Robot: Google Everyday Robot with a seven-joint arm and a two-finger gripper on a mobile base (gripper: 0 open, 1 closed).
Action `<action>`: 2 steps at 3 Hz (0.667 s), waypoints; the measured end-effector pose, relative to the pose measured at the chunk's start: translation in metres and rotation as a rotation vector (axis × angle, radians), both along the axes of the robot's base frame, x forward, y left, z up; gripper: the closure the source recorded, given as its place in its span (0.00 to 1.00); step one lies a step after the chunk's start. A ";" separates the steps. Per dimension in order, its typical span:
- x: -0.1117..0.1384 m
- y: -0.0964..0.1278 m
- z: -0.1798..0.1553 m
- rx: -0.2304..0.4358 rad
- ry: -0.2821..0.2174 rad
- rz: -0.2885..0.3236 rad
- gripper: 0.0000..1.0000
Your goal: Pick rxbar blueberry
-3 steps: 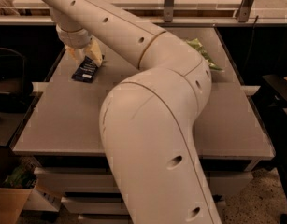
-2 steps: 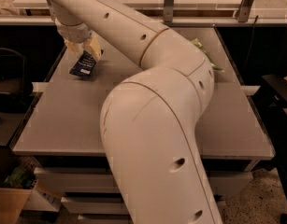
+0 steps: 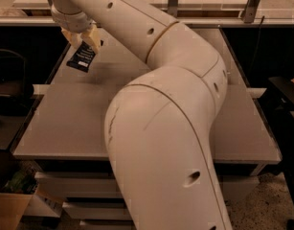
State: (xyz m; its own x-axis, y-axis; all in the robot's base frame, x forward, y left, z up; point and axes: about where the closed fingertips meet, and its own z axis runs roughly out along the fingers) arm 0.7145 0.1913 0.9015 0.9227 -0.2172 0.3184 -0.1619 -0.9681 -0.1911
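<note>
Nearest the camera, the robot's thick pale arm (image 3: 161, 143) fills the middle of the view, rising from the lower edge and bending at a large elbow before it stretches away to the upper left. Under and behind it lies the grey bench (image 3: 65, 123), its front edge and left side bare where the arm does not cover it. A cardboard box (image 3: 7, 214) sits on the floor at the lower left, beside the bench.

Farther back, over the bench's far left corner, the gripper (image 3: 83, 41) points downward at the end of the arm. Its tan fingers (image 3: 94, 36) are closed close together on the upper end of the rxbar blueberry (image 3: 82, 57). The dark wrapper, with small white text lines, hangs directly below the gripper, tilted with its lower end toward the left. It appears raised off the bench surface, just inside the bench's left edge.
</note>
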 end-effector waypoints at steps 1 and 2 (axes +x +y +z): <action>-0.001 0.002 0.006 0.009 -0.001 0.004 1.00; -0.001 0.002 0.006 0.010 -0.001 0.004 1.00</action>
